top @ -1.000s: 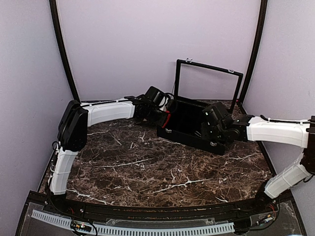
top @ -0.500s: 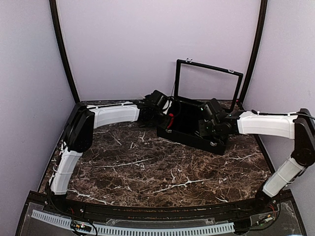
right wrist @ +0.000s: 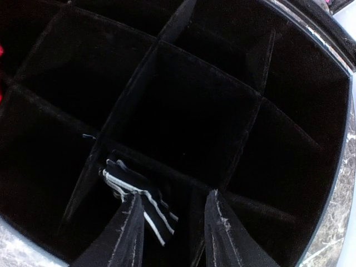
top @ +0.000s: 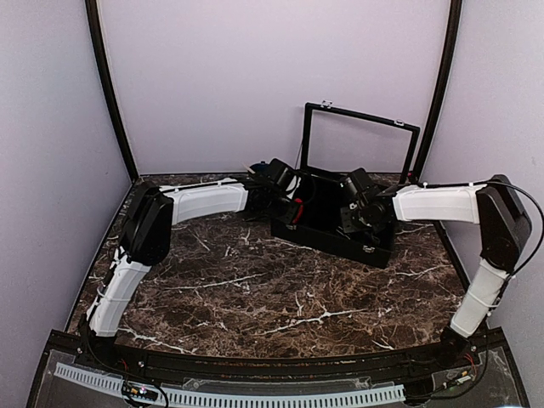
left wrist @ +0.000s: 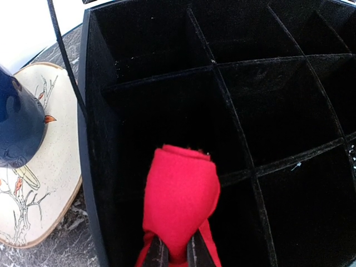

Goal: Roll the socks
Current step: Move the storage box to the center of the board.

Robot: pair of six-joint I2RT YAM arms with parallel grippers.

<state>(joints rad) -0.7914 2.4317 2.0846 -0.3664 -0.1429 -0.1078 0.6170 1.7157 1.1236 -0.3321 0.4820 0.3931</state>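
Right now the red sock (left wrist: 178, 203) is a tight, plump roll of plain red fabric, rounded at the top w/ a folded lip across it. It narrows to where the left hand (left wrist: 177, 250) pinches it, both fingers (left wrist: 158, 255) pressed close on the cloth. It sits over a cell in the column just beside the outer wall of the black box (left wrist: 89, 167); whether it touches the cell floor I can't tell. The black sock (right wrist: 139, 194) is a dark, flattish bundle w/ thin white stripes along its edges. It's down in a near cell, touching a divider & lying below the right hand (right wrist: 173, 196), whose fingers stand well apart w/ nothing clamped between them

Top view: both arms reach to the box at the far side of the marble table (top: 255, 289), w/ the lid frame (top: 361, 140) upright behind it. There the red sock is only a small red speck at the left hand, & the black sock can't be made out vs the black lining. Left wrist view shows a round pale disc (left wrist: 41, 167) w/ bird & twig drawings, just beside the box on the table, & a dark blue object (left wrist: 16, 125) standing on it. Right wrist view alone shows the stripes, plus a sliver of red at its left edge
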